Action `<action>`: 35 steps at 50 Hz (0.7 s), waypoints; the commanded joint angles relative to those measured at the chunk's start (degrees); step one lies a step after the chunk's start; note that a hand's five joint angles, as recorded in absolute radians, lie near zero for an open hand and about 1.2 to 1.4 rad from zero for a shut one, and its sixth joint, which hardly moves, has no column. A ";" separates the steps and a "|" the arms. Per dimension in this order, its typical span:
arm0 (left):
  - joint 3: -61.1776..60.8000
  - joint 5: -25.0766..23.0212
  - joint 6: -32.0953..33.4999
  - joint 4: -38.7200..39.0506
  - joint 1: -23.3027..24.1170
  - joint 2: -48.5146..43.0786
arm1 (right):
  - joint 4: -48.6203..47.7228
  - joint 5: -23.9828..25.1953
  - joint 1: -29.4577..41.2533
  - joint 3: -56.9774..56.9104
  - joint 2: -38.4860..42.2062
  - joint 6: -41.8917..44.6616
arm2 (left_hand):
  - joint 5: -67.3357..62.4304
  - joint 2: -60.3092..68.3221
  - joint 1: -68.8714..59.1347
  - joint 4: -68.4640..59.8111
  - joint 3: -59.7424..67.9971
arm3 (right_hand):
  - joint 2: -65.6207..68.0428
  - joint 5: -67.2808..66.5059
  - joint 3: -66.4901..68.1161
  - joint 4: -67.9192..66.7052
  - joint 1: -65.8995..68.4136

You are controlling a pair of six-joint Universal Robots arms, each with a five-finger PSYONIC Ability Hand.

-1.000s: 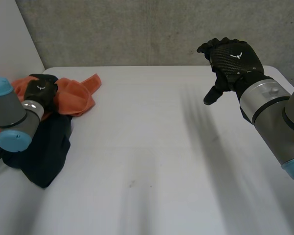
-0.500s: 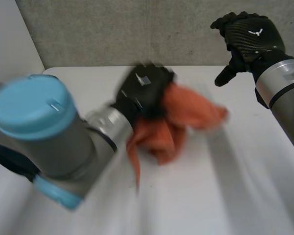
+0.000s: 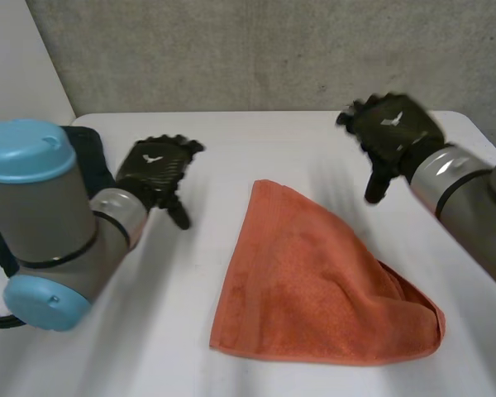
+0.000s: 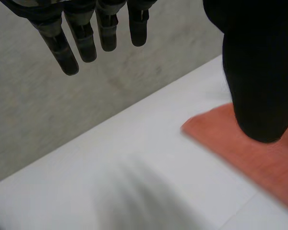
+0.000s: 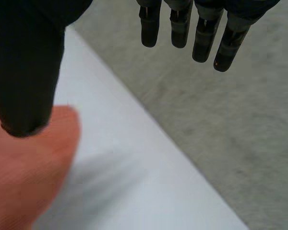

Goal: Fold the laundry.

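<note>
An orange towel [image 3: 314,289] lies loosely spread on the white table [image 3: 231,149], roughly triangular, with a doubled-over fold at its right end. My left hand [image 3: 155,172] hovers open to the left of the towel's far corner, holding nothing; in the left wrist view its fingers [image 4: 72,43] are straight and the towel [image 4: 259,158] lies beyond the thumb. My right hand [image 3: 388,132] hangs open above the table to the right of that far corner, empty. The right wrist view has the towel [image 5: 24,177] under the thumb, with straight fingers [image 5: 197,28] apart from it.
A dark garment [image 3: 87,153] lies at the table's far left, mostly hidden behind my left arm [image 3: 41,215]. A grey wall [image 3: 256,50] rises behind the table's back edge.
My left hand carried the orange towel from the pile at the left to the table's middle, let it go and drew back leftward. The right hand came down and slightly left.
</note>
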State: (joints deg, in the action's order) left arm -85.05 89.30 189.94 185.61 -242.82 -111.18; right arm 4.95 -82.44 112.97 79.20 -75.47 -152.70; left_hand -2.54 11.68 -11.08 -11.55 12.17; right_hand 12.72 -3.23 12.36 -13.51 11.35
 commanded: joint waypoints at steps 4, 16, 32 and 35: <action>-4.42 -0.01 16.23 1.51 -9.85 -5.96 | 1.12 0.08 4.54 5.87 1.73 3.55 | -0.54 1.39 -1.99 -1.52 0.90 | -2.72 3.23 -2.36 3.51 -1.35; -3.19 10.01 31.27 9.42 -15.39 -14.24 | -1.96 0.43 3.75 11.41 1.82 3.90 | -3.06 3.91 -4.51 -4.04 3.42 | -2.72 3.23 -2.36 3.51 -1.35; -1.61 12.12 52.54 17.68 -24.89 -15.30 | -2.84 0.52 3.66 12.64 1.90 3.90 | -5.25 6.10 -6.70 -6.23 5.61 | -2.72 3.23 -2.36 3.51 -1.35; -1.35 12.04 55.79 19.08 -25.50 -15.65 | -2.84 0.52 3.66 12.73 1.82 3.90 | -5.08 5.94 -6.53 -6.06 5.45 | -2.72 3.23 -2.36 3.51 -1.35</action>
State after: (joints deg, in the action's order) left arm -86.83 101.39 240.25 201.56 -267.01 -126.58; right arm 2.09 -81.95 116.59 91.82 -73.65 -148.80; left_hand -5.01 14.32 -15.18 -14.27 14.09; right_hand 12.72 -3.23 12.36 -13.54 11.35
